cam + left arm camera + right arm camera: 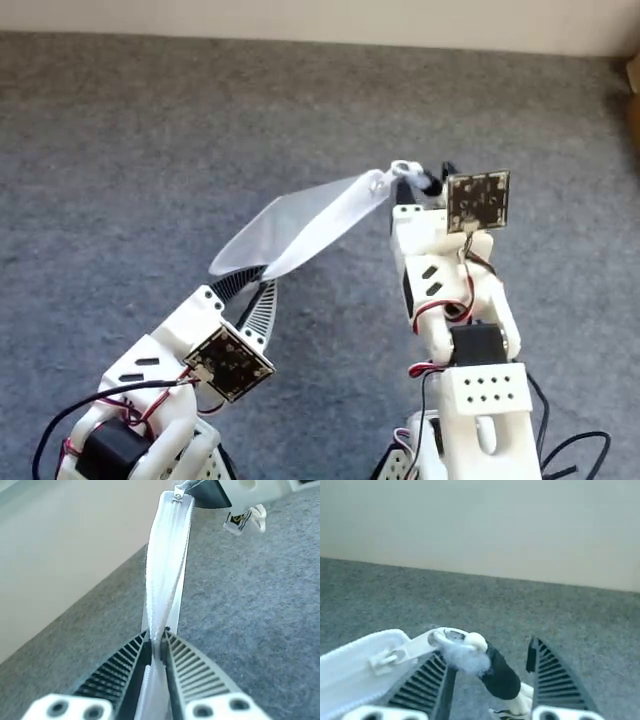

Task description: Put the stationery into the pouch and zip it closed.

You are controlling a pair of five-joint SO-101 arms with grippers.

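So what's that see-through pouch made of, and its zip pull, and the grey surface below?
The pouch looks like soft frosted plastic, semi-clear and matte: grey shows through and it curves. Its zip pull seems metal or glossy plastic, pale with a sheen. The surface looks like short-pile carpet or felt, judging by its speckled, fuzzy grain.

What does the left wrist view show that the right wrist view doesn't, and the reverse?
Left wrist only: the left gripper shut on one end of the pouch, and the zipper along its whole length. Right wrist only: the right gripper with jaws apart and the pull's black charm between them. Both: the zipper slider, the grey carpet, the pale wall.
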